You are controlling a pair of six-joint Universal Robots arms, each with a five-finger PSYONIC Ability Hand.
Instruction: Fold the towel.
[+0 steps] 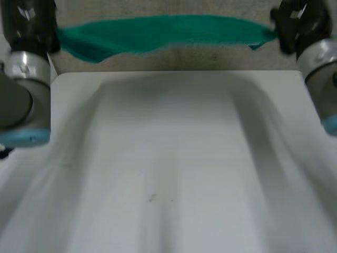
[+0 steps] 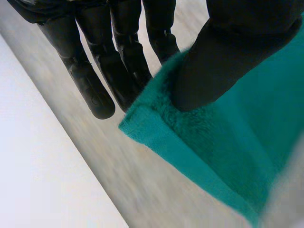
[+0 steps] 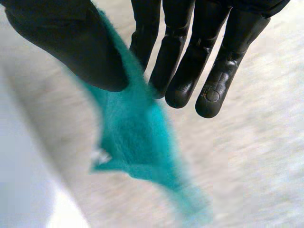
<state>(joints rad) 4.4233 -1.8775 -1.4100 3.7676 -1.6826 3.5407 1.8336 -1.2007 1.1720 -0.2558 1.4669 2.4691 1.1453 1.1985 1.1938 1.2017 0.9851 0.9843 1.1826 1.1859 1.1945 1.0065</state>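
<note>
Towel (image 1: 168,31) spans between left hand (image 2: 118,57) and right hand (image 3: 190,61), each pinching one end.

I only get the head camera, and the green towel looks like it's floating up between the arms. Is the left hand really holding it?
Observer: Yes. In the left wrist view the left hand pinches the towel near a corner, with the thumb on the front and the fingers reaching behind.
Operator: What about the other hand?
Observer: The right hand pinches its end too, thumb against fingers, and a corner hangs below the thumb.
Operator: Is anything on that corner?
Observer: A small white bit, perhaps a label; it's too blurred to be sure.
</note>
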